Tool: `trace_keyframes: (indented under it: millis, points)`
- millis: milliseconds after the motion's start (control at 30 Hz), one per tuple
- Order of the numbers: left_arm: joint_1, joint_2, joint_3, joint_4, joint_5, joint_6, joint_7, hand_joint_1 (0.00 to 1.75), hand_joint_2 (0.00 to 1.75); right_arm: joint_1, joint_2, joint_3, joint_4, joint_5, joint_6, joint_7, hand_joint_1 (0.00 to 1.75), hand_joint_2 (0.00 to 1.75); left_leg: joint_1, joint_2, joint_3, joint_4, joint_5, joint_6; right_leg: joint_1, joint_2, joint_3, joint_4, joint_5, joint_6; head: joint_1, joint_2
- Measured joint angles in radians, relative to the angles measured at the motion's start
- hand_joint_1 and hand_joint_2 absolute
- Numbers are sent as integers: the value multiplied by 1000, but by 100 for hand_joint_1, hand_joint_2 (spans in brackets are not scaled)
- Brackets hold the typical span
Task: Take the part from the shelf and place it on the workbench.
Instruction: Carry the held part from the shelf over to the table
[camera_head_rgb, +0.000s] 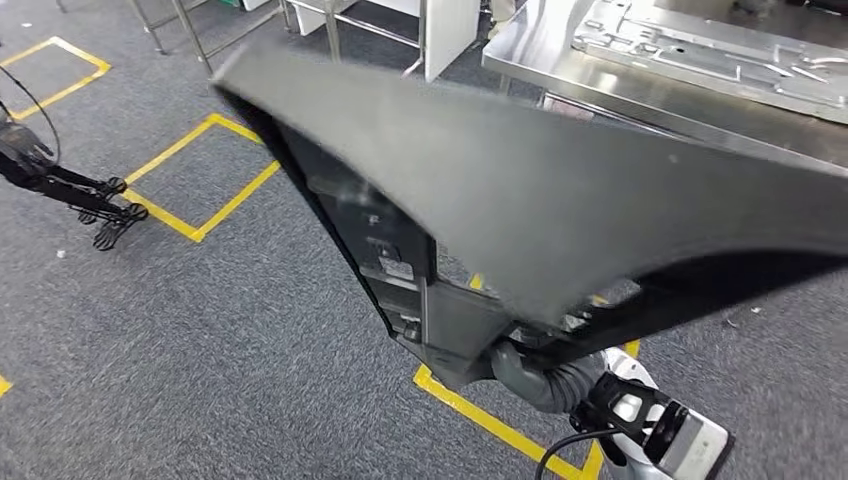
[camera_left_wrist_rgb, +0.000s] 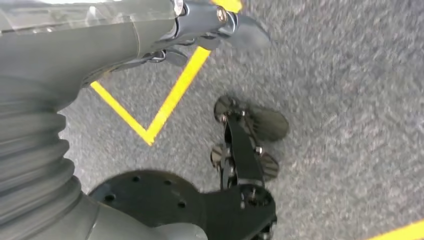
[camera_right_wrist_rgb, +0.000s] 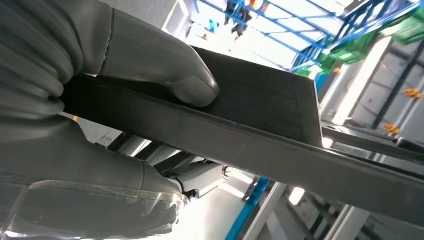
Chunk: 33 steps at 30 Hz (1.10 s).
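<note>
The right hand clamps the part, thumb pressed on one face of the dark panel and the other fingers tucked against the opposite face; in the head view this hand sits under the panel's lower corner, mostly hidden by it. The part is a large, flat, dark sheet with brackets and labels on its underside, held off the floor and tilted, spreading across the middle of the head view. The left hand hangs over the grey carpet and its yellow floor tape; it holds nothing, though the blur makes it hard to say whether its fingers are curled or loose. The steel desk lies beyond the part's far edge, already carrying a pressed metal plate.

Judging from this, the pick from the shelf is done and the carry is under way. The next move calls for closing on the desk, levelling the panel, and lowering it onto a bare stretch clear of the plate; a single-handed grip on so wide a sheet risks swing or slip.
</note>
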<state>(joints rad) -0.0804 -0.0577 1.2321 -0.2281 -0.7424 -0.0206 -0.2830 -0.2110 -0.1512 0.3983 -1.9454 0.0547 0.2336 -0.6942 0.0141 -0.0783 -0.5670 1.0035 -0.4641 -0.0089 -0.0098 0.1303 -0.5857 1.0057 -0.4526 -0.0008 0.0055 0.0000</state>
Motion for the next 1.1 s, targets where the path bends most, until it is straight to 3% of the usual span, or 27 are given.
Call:
trace_keyframes:
  millis: [33, 100, 167, 233, 267, 300, 400, 467, 533, 600, 667, 733, 767, 800, 833, 900, 933, 967, 1033, 1067, 1100]
  points:
    - [-1, 0, 0, 0, 0, -1, 0, 0, 175, -1, 1, -1, 4, 0, 0, 0, 175, 175, 1, 11, 2, -4, 2, 4, -1, 2, -2, 0, 0, 6, 0, 0]
    - [-3, -1, 1, 0, 0, -3, 0, 0, 175, -6, 1, -5, 10, -2, 0, 0, 175, 175, 6, 36, 9, -17, 7, 15, 3, -42, -18, 34, -22, 16, 5, 0]
    - [-1, 0, 1, 0, 1, -4, 0, 0, 175, -12, 0, -7, 17, -8, 1, 0, 175, 175, 5, 63, 13, -22, 7, 23, 4, -104, -75, 147, -81, 24, 11, 0]
    - [2, 0, 3, 0, 3, -4, 2, 0, 175, -14, 0, -7, 27, -16, 4, 0, 175, 175, 4, 91, 13, -21, 4, 24, -2, -120, -137, 267, -124, 32, 13, 0]
    - [2, 0, 4, 0, 4, -3, 4, 0, 175, -14, 0, -8, 33, -19, 6, 0, 175, 175, 4, 104, 14, -20, 2, 23, -4, -123, -145, 281, -118, 34, 13, 0]
    - [2, -1, 5, 0, 5, -2, 7, 0, 175, -15, 0, -8, 39, -21, 8, 0, 175, 175, 4, 116, 15, -19, 0, 21, -6, -127, -131, 253, -94, 35, 13, 0]
    - [-1, -2, 7, 0, 6, 0, 14, 0, 175, -24, 0, -9, 52, -25, 17, 0, 175, 175, 1, 145, 23, -14, -10, 12, 0, -176, -24, 46, -6, 25, 13, 0]
    - [-2, -2, 9, 0, 6, 1, 17, 0, 175, -32, 0, -9, 60, -30, 23, 0, 175, 175, -3, 161, 28, -14, -15, 1, 9, -190, 1, -7, 3, 14, 12, 0]
    - [-4, -2, 11, 0, 6, 1, 19, 0, 175, -36, 0, -10, 67, -35, 30, 0, 175, 175, -3, 174, 32, -16, -18, -11, 9, -168, -1, -9, 6, 4, 11, 0]
    - [-5, -2, 11, 0, 6, 1, 21, 0, 175, -40, 1, -10, 72, -37, 37, -1, 175, 175, 0, 150, 25, 11, -39, -21, 4, -150, 4, -17, 11, -7, 10, 0]
    - [-3, -2, 12, 0, 6, -1, 21, 0, 175, -44, 3, -10, 75, -38, 38, -1, 175, 175, 3, 105, -21, 114, -94, -27, 2, -133, 7, -20, 13, -15, 7, 0]
    - [3, -3, 12, 0, 3, -3, 21, 0, 175, -45, 5, -10, 81, -38, 39, -1, 175, 175, 4, 88, -86, 241, -140, -30, 5, -110, 7, -18, 12, -20, 5, 0]
    - [5, -3, 12, 0, 1, -5, 20, 0, 175, -45, 6, -10, 84, -38, 39, 0, 175, 175, 4, 87, -104, 269, -139, -31, 6, -97, 7, -16, 11, -20, 4, 0]
    - [7, -3, 12, 0, -2, -6, 19, 0, 175, -45, 6, -10, 86, -38, 39, 0, 175, 175, 5, 86, -104, 259, -119, -30, 6, -84, 7, -13, 10, -20, 4, 0]
    - [8, -3, 12, 0, -5, -8, 18, 0, 175, -44, 6, -10, 87, -38, 39, 0, 175, 175, 5, 80, -86, 211, -83, -28, 6, -70, 8, -9, 8, -19, 4, 0]
    - [9, -3, 11, 0, -10, -11, 16, 0, 175, -44, 6, -10, 87, -38, 38, -1, 175, 175, 7, 41, -34, 80, -19, -20, 6, -46, 6, -2, 4, -13, 5, 0]
    - [9, -3, 11, 0, -13, -13, 15, 0, 175, -43, 6, -11, 87, -39, 38, -1, 175, 175, 8, 21, -15, 35, -4, -16, 5, -34, 3, 2, 3, -7, 5, 0]
    - [9, -3, 11, 0, -14, -16, 14, 0, 175, -42, 6, -11, 87, -39, 38, -1, 175, 175, 7, 7, -6, 14, -3, -11, 3, -24, -2, 3, 4, -1, 5, 0]
    - [8, -3, 10, 0, -15, -20, 14, 0, 175, -37, 6, -13, 87, -40, 38, -1, 175, 175, 6, 17, -1, 7, -4, -1, -1, -4, -9, 2, 8, 13, 5, 0]
    - [7, -4, 10, 0, -15, -22, 14, 0, 175, -35, 6, -15, 87, -41, 38, -1, 175, 175, 7, 28, 1, 2, -2, 6, -2, -9, -10, 4, 6, 19, 5, 0]
    - [6, -4, 10, 0, -15, -23, 14, 0, 175, -36, 6, -16, 87, -41, 38, -1, 175, 175, 9, 40, 5, -4, 1, 13, 0, -29, -17, 17, -3, 24, 8, 0]
